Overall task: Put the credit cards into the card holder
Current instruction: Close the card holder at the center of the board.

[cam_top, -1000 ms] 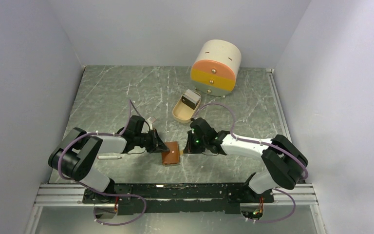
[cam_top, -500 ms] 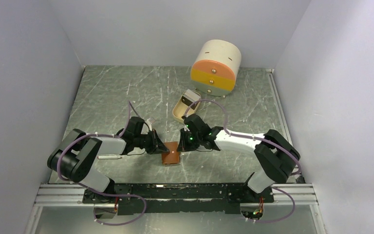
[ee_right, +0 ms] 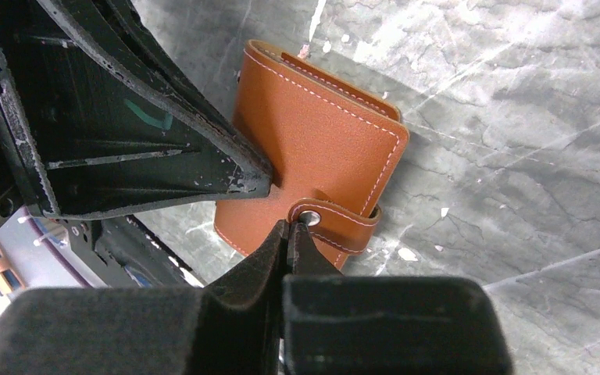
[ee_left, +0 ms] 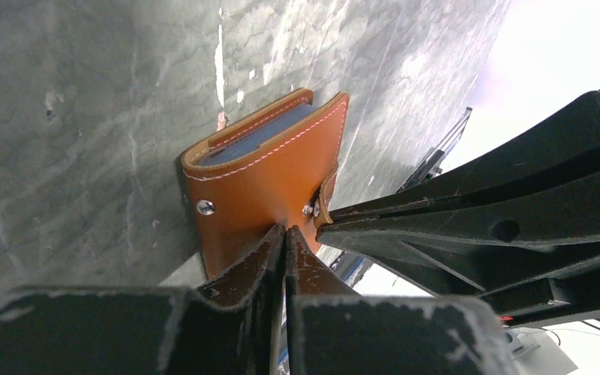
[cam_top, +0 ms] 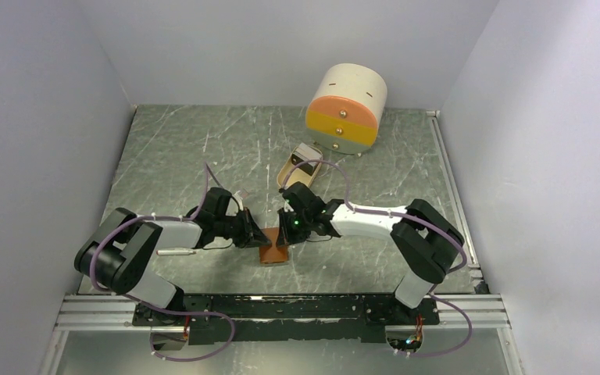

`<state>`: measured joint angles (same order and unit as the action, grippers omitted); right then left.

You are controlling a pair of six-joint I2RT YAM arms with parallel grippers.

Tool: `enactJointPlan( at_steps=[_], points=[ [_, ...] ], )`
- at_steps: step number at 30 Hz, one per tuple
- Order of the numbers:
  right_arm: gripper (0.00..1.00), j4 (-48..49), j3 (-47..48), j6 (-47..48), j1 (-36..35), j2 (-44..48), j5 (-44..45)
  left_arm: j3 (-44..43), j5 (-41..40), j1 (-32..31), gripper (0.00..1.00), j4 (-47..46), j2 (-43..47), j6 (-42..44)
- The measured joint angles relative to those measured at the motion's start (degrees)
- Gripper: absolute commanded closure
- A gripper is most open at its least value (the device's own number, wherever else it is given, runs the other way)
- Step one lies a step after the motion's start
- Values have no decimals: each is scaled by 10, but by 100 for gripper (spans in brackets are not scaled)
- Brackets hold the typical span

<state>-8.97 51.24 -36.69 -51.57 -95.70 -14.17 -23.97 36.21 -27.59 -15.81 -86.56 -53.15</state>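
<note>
The card holder point(cam_top: 272, 254) is a tan-brown leather wallet, folded shut, lying on the table between my two grippers. My left gripper point(ee_left: 285, 231) is shut, its tips touching the holder's cover point(ee_left: 269, 168). A bluish-grey credit card point(ee_left: 254, 136) shows edge-on between the covers. My right gripper point(ee_right: 289, 226) is shut, its tips against the snap button point(ee_right: 310, 212) on the holder's tab point(ee_right: 344, 223). Neither pair of jaws has anything between them. In the top view the left gripper point(cam_top: 256, 234) and right gripper point(cam_top: 282, 234) meet over the holder.
A beige oval tray point(cam_top: 287, 178) stands behind the grippers with a small pale object point(cam_top: 306, 153) in it. A round cream-and-orange drawer box point(cam_top: 345, 109) stands at the back right. A thin white stick point(cam_top: 176, 252) lies by the left arm.
My right gripper has moved left, from beside the holder's tab to over the holder. The holder now shows narrower. The left gripper has hardly moved.
</note>
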Motion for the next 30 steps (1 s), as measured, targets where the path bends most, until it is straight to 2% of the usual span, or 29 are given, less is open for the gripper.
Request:
enactJointPlan(
  at_steps=[23, 25, 27, 30],
  points=[
    [100, -51, 52, 21, -2, -40, -18, -3, -2, 0, 90, 19, 3, 1],
    [95, -50, 54, 20, -1, -47, -22, -3, -2, 0, 90, 20, 3, 4],
    [83, -51, 59, 21, -1, -51, -28, -3, -3, 0, 90, 20, 3, 7],
    [78, -54, 64, 25, -3, -51, -30, -3, -3, 0, 89, 19, 3, 8]
  ],
)
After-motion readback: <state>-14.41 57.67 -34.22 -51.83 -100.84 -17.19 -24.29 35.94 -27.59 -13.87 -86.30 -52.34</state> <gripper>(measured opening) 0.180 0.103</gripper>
